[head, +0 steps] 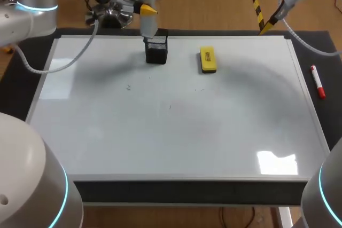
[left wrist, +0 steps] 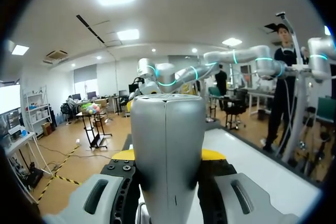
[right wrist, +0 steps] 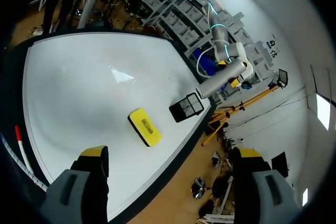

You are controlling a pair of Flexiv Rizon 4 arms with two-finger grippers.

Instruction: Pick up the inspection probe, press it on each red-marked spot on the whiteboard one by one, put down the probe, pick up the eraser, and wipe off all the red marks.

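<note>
Silver inspection probe [head: 147, 22] sits clenched upright in my left pincer [head: 144, 8] over the black mesh holder [head: 156, 50] at the whiteboard's [head: 187, 132] far edge, likely its parking spot, with the yellow eraser [head: 208, 59] just right and the right pincer [right wrist: 169, 153] released, hanging clear far-right.

Near and middle board [head: 171, 132]: open passage.
Far edge: holder [head: 156, 52] and eraser [head: 208, 60], gap between.
Over holder: probe [head: 148, 25] blocks.

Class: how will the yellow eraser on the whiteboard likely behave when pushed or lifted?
The eraser looks a flat block lying on its broad face, so it should slide, not roll or tip. The glossy whiteboard probably lets it slip easily.
</note>
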